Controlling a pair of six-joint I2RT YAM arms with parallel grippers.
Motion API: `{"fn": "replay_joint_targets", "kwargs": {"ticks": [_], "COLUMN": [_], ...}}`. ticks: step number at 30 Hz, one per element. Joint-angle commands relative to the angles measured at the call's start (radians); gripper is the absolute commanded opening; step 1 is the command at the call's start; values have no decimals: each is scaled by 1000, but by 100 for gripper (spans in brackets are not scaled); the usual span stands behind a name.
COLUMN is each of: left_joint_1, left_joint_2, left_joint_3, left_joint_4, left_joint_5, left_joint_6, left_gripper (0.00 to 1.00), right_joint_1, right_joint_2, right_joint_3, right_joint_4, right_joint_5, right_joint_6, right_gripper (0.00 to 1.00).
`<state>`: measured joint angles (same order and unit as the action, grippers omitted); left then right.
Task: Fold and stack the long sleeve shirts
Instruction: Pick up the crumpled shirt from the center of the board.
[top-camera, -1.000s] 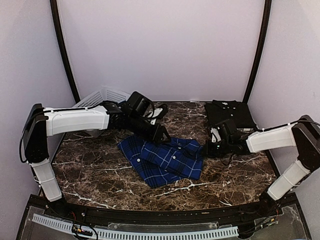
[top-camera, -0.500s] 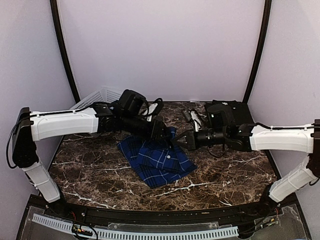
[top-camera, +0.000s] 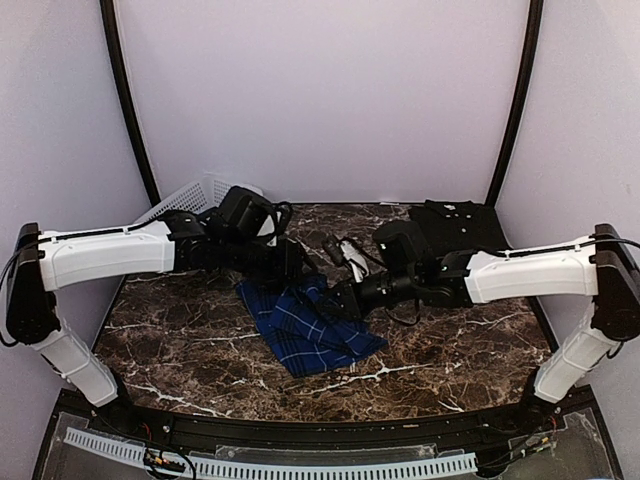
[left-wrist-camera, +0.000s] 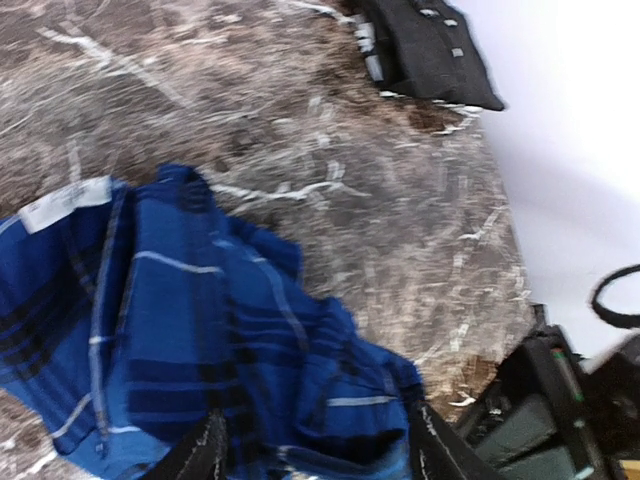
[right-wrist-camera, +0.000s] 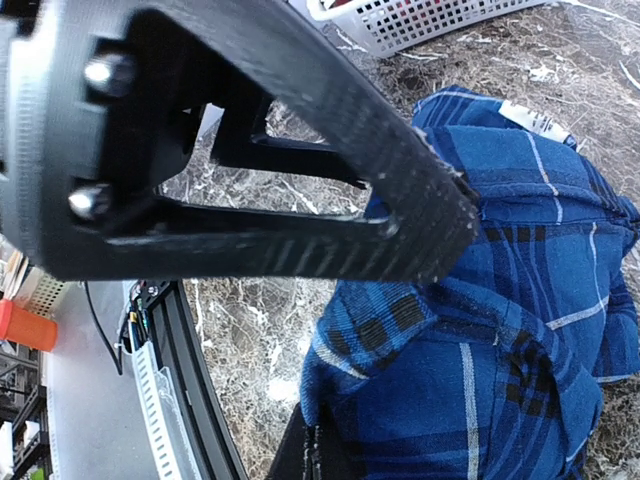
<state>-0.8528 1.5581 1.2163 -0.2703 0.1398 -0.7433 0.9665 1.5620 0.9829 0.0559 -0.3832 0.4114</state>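
While the plaid shirt (top-camera: 305, 335) lies bunched at the middle of the counter (top-camera: 170, 335), the step in hand looks like a side fold. The shirt's right part is doubled over toward the left, and the cloth is rumpled rather than flat. The black shirt (top-camera: 458, 228) sits folded at the far right corner. I judge the task about half done, with the plaid one yet to be squared up and set on top of it.

The right hand (top-camera: 342, 302) is clamped together. In its wrist view a ridge of plaid cloth is drawn up to its fingertips, so it seems to be pinching the shirt's edge. The left hand (left-wrist-camera: 320, 452) stands with its fingers well apart over the plaid shirt. Cloth lies between them but is not gripped, as far as I can tell.

Next, the fold needs laying down and smoothing before the pinch is let go. A careless lift would drag the layers askew.
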Motion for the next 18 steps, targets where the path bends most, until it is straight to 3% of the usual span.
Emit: {"fn": "replay_joint_targets", "kwargs": {"ticks": [1,3,7,18], "left_joint_1": [6,25,78,77], "left_joint_2": [-41,-69,-86,31], "left_joint_3": [-18,-60,-146,-166], "left_joint_4": [-142,-153,-92,55], "left_joint_5": [-173,-202,-67,171], "left_joint_6": [-52,-72,-101,-158], "left_gripper": [63,67,69,69], "right_joint_1": [25,30,52,72], "right_joint_2": [24,36,77,124], "right_joint_3": [27,25,35,51], "right_joint_4": [-1,1,-3,3], "right_joint_5": [33,26,20,55], "right_joint_6": [-32,-36,-45,-54], "right_gripper": [0,0,0,0]}}
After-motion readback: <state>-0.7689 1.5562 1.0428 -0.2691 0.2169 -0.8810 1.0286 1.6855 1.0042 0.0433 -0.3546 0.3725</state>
